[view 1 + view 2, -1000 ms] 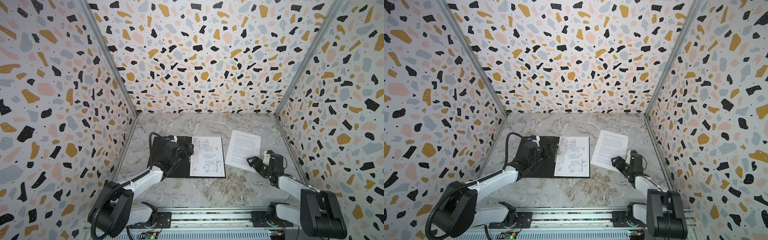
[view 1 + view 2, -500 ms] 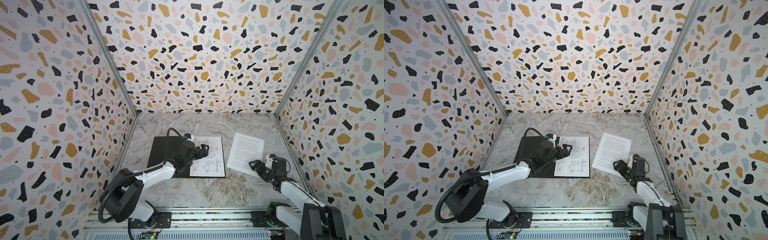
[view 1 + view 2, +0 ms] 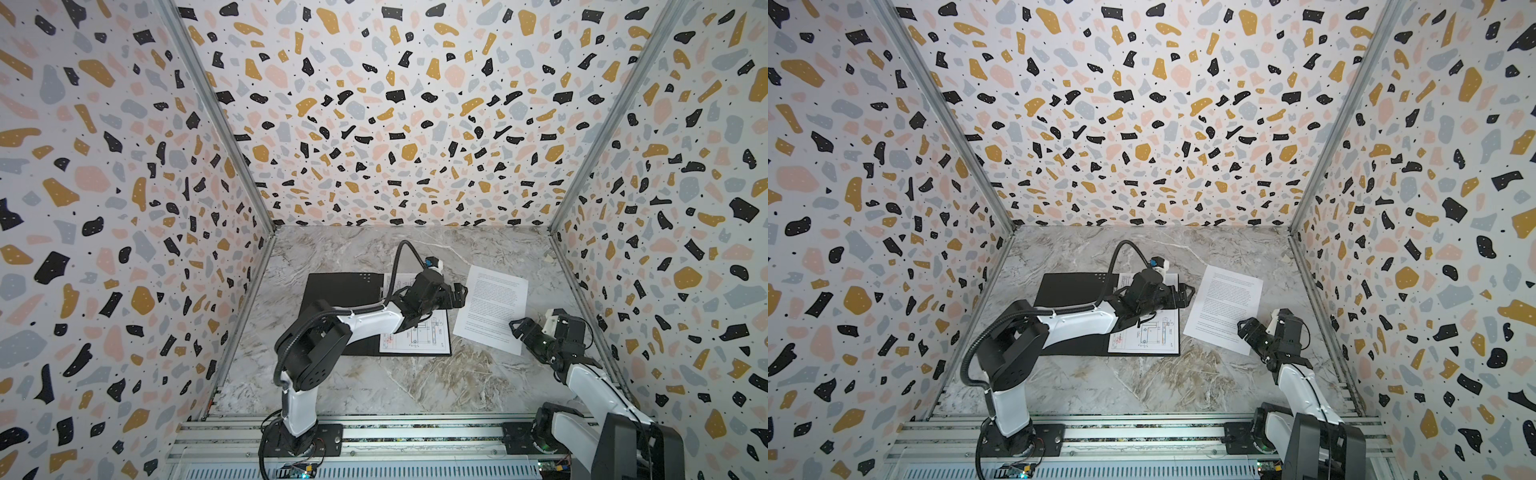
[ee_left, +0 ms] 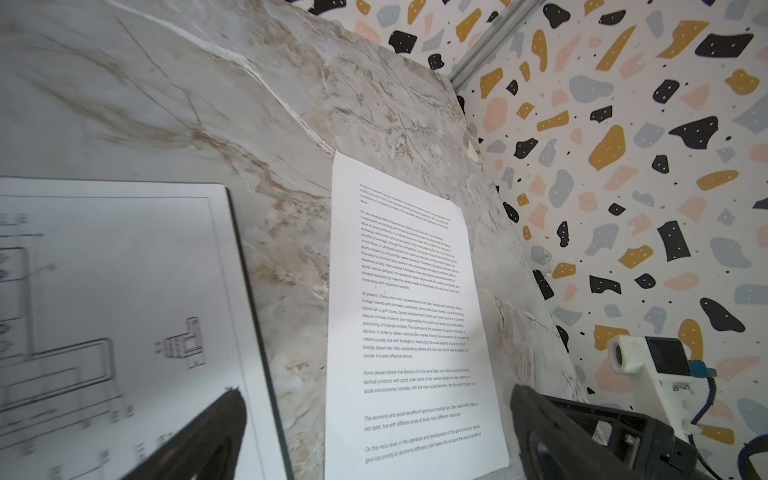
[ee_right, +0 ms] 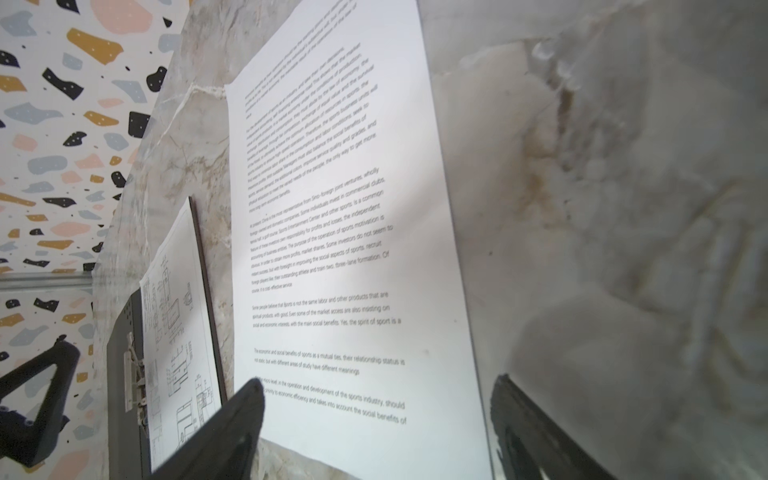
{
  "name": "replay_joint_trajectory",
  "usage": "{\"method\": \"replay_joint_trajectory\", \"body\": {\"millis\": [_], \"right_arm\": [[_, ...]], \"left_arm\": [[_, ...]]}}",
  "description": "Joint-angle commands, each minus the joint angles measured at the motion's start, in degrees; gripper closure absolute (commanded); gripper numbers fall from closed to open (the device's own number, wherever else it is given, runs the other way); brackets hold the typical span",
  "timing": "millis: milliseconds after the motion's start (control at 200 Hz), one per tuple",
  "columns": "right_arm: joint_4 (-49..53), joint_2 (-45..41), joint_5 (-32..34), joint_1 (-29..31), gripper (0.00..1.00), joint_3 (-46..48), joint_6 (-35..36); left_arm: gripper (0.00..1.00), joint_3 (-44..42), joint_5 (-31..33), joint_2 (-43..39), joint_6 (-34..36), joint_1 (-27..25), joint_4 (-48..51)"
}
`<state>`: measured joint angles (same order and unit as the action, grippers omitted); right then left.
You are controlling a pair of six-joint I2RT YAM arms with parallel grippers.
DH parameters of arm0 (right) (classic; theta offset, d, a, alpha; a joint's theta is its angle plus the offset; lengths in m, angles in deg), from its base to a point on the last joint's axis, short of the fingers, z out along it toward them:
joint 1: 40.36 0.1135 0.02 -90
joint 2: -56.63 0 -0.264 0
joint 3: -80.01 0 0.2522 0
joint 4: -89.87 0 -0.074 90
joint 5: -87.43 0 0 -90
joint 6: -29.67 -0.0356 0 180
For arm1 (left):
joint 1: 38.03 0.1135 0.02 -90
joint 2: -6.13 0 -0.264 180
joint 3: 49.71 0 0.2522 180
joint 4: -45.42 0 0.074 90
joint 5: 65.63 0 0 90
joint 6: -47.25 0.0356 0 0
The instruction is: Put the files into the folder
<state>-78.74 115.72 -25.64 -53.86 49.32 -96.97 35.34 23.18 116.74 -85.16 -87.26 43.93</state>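
Marbled tabletop (image 3: 415,382) is occupied left of centre by the open folder (image 3: 340,299), black inside up, with the drawing sheet (image 3: 432,338) on its right half; the text sheet (image 3: 492,303) lies just right of it. The left gripper (image 3: 460,296) is held over the folder's far right edge, the right gripper (image 3: 516,330) at the text sheet's near right corner, both with jaws apart and empty. Pickup of that sheet is judged the step in hand: its thin edge must be lifted and carried left; a third sheet, perhaps beneath the drawing, cannot be made out.
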Motion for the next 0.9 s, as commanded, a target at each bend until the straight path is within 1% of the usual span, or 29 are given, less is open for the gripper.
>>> {"method": "replay_joint_trajectory", "body": {"millis": [0,215,501,671,891], "right_arm": [[-4.3,2.4,-1.7,-1.8,0.14,-2.5,1.6],[-7.6,7.0,-2.1,-2.4,0.14,-4.4,2.8],[-8.8,13.4,0.3,-2.5,0.12,-7.8,5.2],[-7.4,18.1,-0.7,-2.5,0.12,-10.4,6.0],[-7.2,19.6,-2.2,-2.5,0.13,-10.6,6.4]], "left_arm": [[0.0,5.3,-1.6,4.5,2.3,-1.2,3.4],[0.0,11.4,0.6,11.3,2.9,-2.0,5.8],[0.0,21.5,-0.5,19.0,5.2,-2.5,11.4],[0.02,22.8,-0.2,20.6,5.4,-2.8,12.4],[0.05,25.1,-0.7,22.4,6.7,-3.7,14.1]]}}
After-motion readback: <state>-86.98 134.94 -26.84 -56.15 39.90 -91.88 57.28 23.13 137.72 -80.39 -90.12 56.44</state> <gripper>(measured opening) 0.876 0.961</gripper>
